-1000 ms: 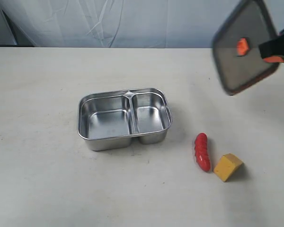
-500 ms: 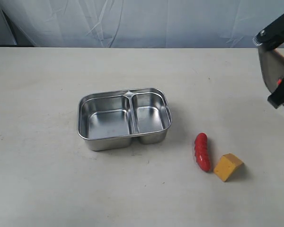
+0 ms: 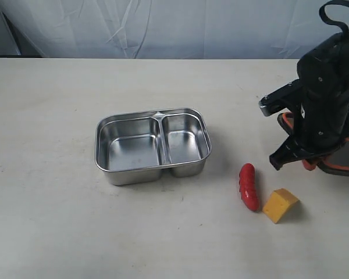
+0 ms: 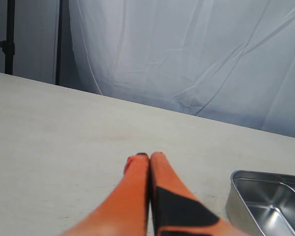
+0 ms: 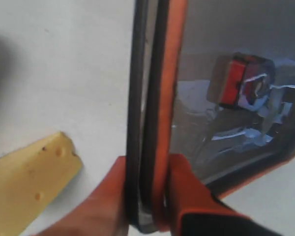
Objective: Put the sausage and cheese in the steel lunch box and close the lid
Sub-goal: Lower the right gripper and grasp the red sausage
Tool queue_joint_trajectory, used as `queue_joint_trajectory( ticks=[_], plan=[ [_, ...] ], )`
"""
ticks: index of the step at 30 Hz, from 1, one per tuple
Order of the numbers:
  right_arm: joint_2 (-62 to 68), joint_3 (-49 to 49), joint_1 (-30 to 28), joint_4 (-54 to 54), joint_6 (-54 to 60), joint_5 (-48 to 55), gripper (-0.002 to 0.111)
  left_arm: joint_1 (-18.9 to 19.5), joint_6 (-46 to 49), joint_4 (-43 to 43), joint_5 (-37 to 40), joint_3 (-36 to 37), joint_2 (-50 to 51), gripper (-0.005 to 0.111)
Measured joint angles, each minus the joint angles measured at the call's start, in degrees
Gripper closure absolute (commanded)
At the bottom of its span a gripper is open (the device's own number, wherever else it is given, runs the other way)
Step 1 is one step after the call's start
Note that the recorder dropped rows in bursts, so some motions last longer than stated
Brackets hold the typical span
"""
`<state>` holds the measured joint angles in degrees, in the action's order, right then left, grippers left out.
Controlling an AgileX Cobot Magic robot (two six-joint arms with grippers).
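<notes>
Lying outside steel lunch box [image 3: 141, 173], sausage [image 3: 248, 186] & cheese [image 3: 280, 205], lid [image 5: 211, 147] off

- Bright, even light; soft glare inside the lunch box [image 3: 131, 152].
- Faint shadow lies just right of the lunch box.
- Right wrist view shows the lid [image 5: 221, 128] close-up and blurred.

— What's sitting on that pale table [image 3: 52, 226]?
— The steel lunch box [image 3: 136, 174], near the middle, open side up. To its right in the exterior view lies the sausage [image 3: 248, 186], well apart from the box, with the cheese [image 3: 280, 205] just beside it.
</notes>
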<state>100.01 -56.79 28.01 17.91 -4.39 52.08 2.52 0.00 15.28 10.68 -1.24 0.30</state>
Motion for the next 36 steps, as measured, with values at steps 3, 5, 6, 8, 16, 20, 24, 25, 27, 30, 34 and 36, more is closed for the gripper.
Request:
queue_joint_trajectory(
  ticks=[3, 5, 6, 8, 16, 20, 24, 25, 27, 30, 34, 36],
  plan=[
    [0.38, 0.0, 0.0, -1.03, 0.0, -1.32, 0.088, 0.0, 0.0, 0.0, 0.0, 0.0, 0.0, 0.107],
    [0.38, 0.0, 0.0, -1.37, 0.0, -1.44, 0.071, 0.0, 0.0, 0.0, 0.0, 0.0, 0.0, 0.107],
    [0.38, 0.0, 0.0, -1.69, 0.0, -1.61, 0.063, 0.0, 0.0, 0.0, 0.0, 0.0, 0.0, 0.107],
    [0.49, 0.0, 0.0, -4.21, 0.0, -2.45, 0.047, 0.0, 0.0, 0.0, 0.0, 0.0, 0.0, 0.107],
    [0.85, 0.0, 0.12, -13.42, 0.01, -1.25, 0.039, 0.0, 0.0, 0.0, 0.0, 0.0, 0.0, 0.107],
    [-2.68, 0.29, 0.12, -20.87, -5.17, 3.21, 0.039, 0.0, 0.0, 0.0, 0.0, 0.0, 0.0, 0.107],
    [-4.39, 6.08, 0.12, -27.6, -9.88, -4.47, 0.039, -0.09, 0.0, 0.0, 0.0, 0.0, 0.0, 0.107],
    [-4.39, 7.27, 0.12, -28.28, -10.83, -6.91, 0.039, -0.24, 0.0, 0.0, 0.0, 0.0, 0.0, 0.107],
    [-4.43, 11.8, 0.12, -29.25, -15.15, -12.85, 0.039, -1.42, 0.0, 0.0, 0.0, 0.0, 0.0, 0.107],
    [-4.52, 13.2, 0.12, -28.83, -16.76, -14.98, 0.039, -1.97, 0.0, 0.0, 0.0, 0.0, 0.0, 0.107],
    [-4.64, 13.26, 0.12, -25.81, -17.06, -12.76, 0.039, -2.71, 0.0, 0.0, 0.0, 0.0, 0.0, 0.107],
    [-4.64, 13.37, 0.12, -23.57, -16.35, -10.88, 0.039, -2.8, 0.0, 0.0, 0.0, 0.0, 0.0, 0.107]
  ],
)
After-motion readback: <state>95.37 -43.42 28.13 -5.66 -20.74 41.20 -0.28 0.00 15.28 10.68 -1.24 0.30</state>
